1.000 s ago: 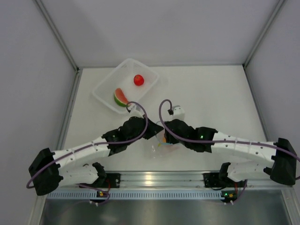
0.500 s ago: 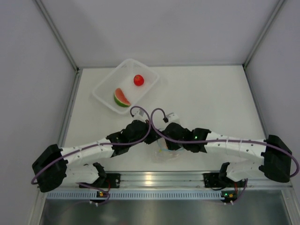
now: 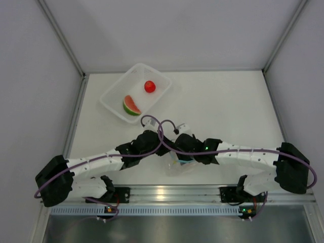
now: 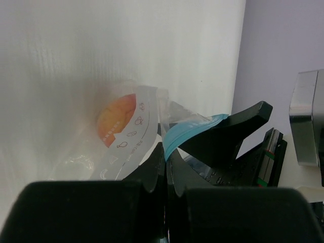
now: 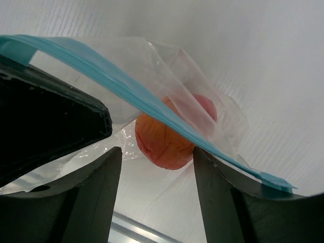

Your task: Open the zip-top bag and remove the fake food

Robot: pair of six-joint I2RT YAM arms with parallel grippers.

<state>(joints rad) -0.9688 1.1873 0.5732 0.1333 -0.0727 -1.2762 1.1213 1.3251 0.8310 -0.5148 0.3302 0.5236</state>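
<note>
White desk (image 3: 228,101), zip-top bag (image 3: 178,164) at 6 o'clock. My left hand (image 4: 165,169) pinches its blue zip strip (image 4: 182,132) as an anchor — right hand (image 5: 154,154) spread at the mouth, gripping nothing. Orange fruit (image 5: 162,142) inside — watermelon wedge (image 3: 130,105) and red ball (image 3: 150,86) sit in the basket (image 3: 112,101) at 11.

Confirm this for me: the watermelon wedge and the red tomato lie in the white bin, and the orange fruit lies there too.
Not the orange fruit: it is inside the zip-top bag, as the right wrist view shows. The watermelon wedge and the red tomato do lie in the white bin.
</note>
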